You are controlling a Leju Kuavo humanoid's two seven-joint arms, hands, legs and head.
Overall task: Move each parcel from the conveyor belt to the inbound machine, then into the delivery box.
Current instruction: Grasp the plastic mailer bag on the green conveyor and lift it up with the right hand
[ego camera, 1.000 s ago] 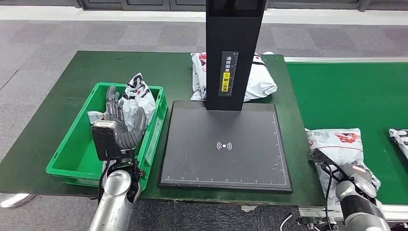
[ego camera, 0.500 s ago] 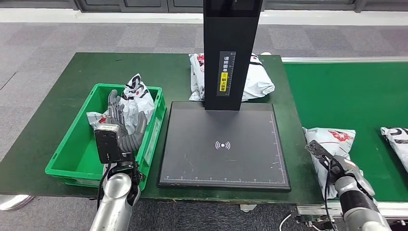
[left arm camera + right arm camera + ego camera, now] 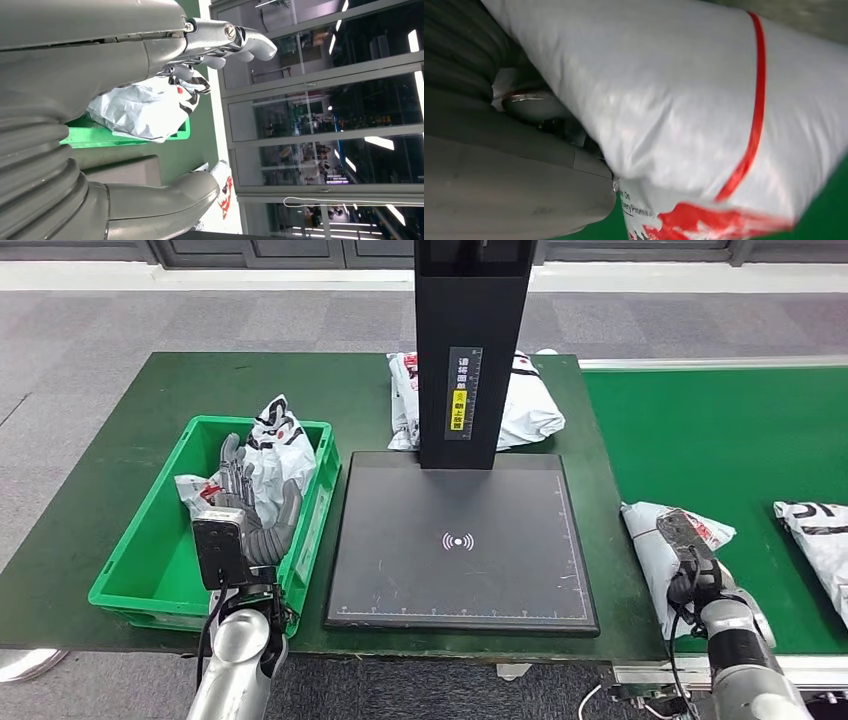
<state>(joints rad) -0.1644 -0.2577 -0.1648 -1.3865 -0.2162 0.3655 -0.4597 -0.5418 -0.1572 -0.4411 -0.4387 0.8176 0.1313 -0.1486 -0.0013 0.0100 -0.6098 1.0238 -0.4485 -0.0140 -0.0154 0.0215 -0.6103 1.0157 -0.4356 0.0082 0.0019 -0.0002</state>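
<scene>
The right hand (image 3: 690, 558) rests on a white plastic parcel with red print (image 3: 660, 540) at the near left edge of the green conveyor belt (image 3: 740, 440); whether its fingers grip it I cannot tell. The left hand (image 3: 250, 502) hovers over the green plastic delivery box (image 3: 140, 560) on the dark green desk (image 3: 140, 410), fingers spread and holding nothing, beside a crumpled white parcel (image 3: 280, 445) inside. The black flat inbound machine (image 3: 460, 540) lies between box and belt.
</scene>
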